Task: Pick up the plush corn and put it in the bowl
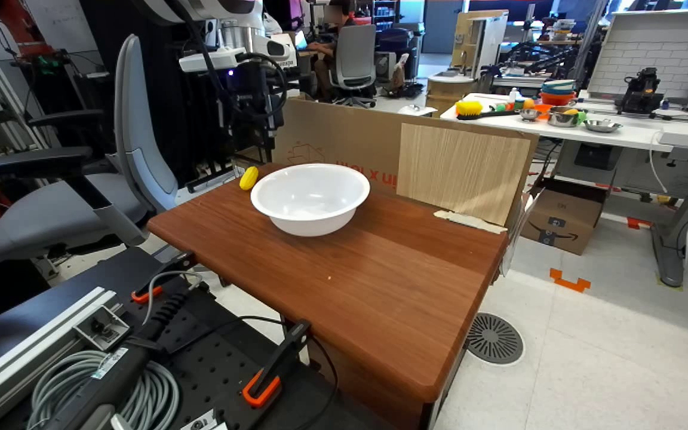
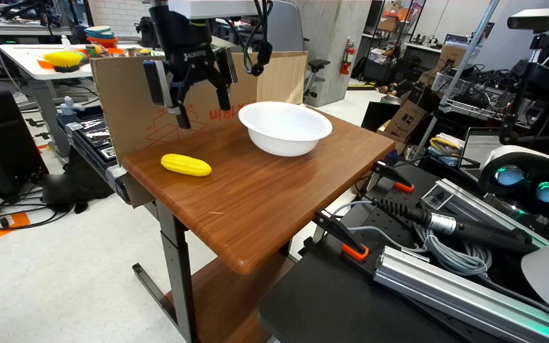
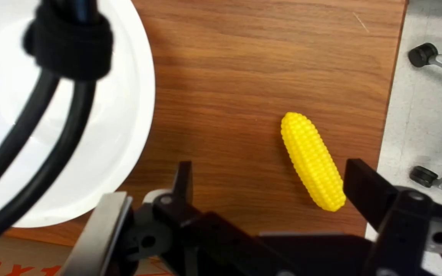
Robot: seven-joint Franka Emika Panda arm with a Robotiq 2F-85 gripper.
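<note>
You have neither step done; pick and place both remain. The corn (image 2: pixel 186 165) lies on the bench (image 2: pixel 265 195), apart from the bowl (image 2: pixel 281 143), and your jaws are spread, holding nothing. The wrist view crops the bowl but shows its gap to the corn; both exterior views show the whole bowl.

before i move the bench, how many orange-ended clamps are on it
2, both at the edge of the bench facing the table: one clamp nearer the corn, another clamp farther from it. More may be hidden.
</note>
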